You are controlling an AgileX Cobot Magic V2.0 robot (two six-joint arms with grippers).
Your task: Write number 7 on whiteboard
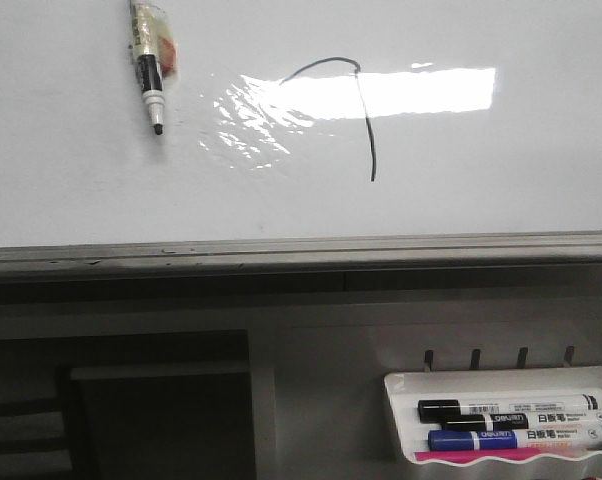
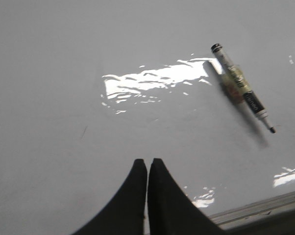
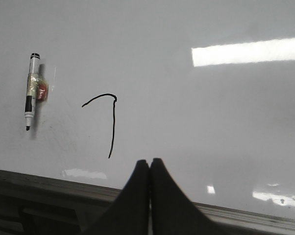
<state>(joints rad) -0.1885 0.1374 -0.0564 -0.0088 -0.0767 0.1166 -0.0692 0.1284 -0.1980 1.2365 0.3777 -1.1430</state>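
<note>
Seven drawn, arms clearing away

The number 7 point(image 1: 364, 115) is sitting mid-whiteboard point(image 1: 71, 190), marker point(image 1: 148, 75) lying beside it; both grippers point(image 2: 147, 164) point(image 3: 150, 164), fingers pressed together and holding nothing, should be lifting off without smudging.

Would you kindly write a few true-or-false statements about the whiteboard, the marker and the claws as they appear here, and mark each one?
1. A number 7 is already drawn on the whiteboard. True.
2. The left claw is holding the uncapped marker. False: the marker lies on the board, apart from both claws, and the left claw is shut on nothing.
3. The right claw is shut and empty. True.
4. The marker lies across the stem of the 7. False: it lies off to the left of the 7 in the front view, not touching it.
5. The marker tray below the board is empty. False: it holds several capped markers.
</note>
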